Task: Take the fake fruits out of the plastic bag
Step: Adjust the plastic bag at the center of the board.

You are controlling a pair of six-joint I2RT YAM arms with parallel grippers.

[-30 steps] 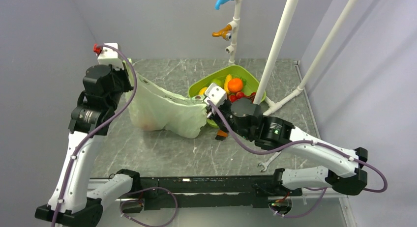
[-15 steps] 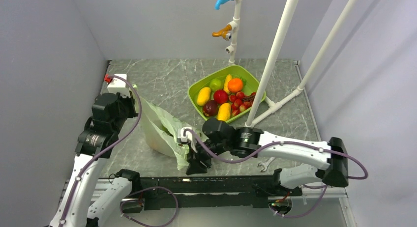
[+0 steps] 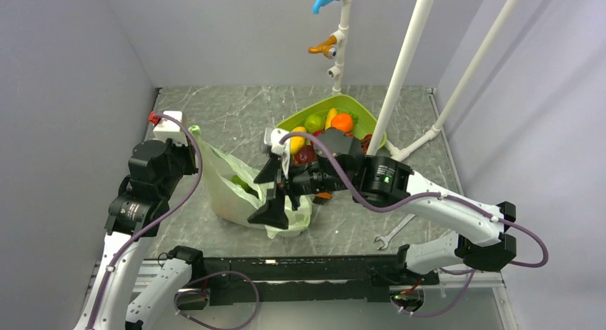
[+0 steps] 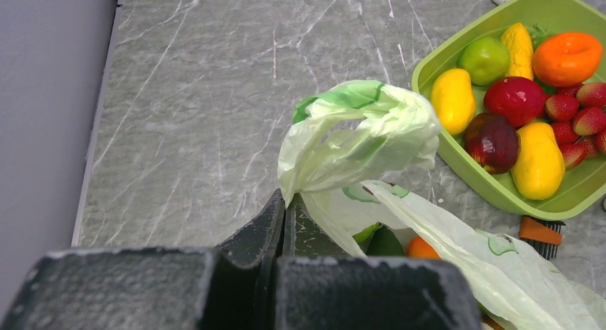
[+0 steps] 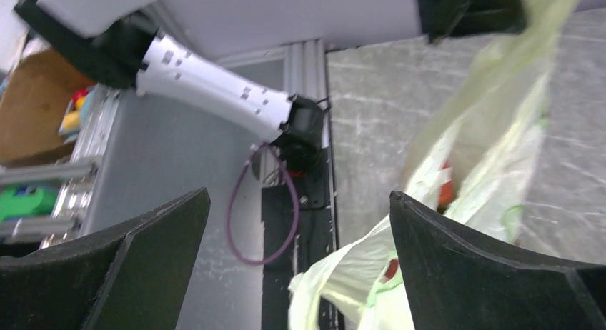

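The pale-green plastic bag [image 3: 230,199] lies slumped on the table left of centre. My left gripper [image 3: 191,134] is shut on its bunched handle [image 4: 357,126], holding that end up, with the fingertips [image 4: 284,201] pressed together. Through the bag's mouth show fake fruits: a dark green piece [image 4: 386,243] and an orange one [image 4: 423,249]. My right gripper [image 3: 266,196] hangs wide open over the bag's right side, gripping nothing. In the right wrist view [image 5: 296,273] the bag [image 5: 472,166] lies above and beside the right finger [image 5: 493,273].
A green tray [image 3: 369,116] holding yellow, orange, red and green fruits stands at the back right, partly behind my right arm. White pipes [image 3: 400,66] rise beside it. An orange-and-black brush [image 4: 541,233] lies near the tray and a wrench [image 3: 389,234] near the front edge.
My right gripper has let go of the bag, opened wide and lifted from the front edge to above the bag. The bag has slumped. The left gripper still holds the handle.
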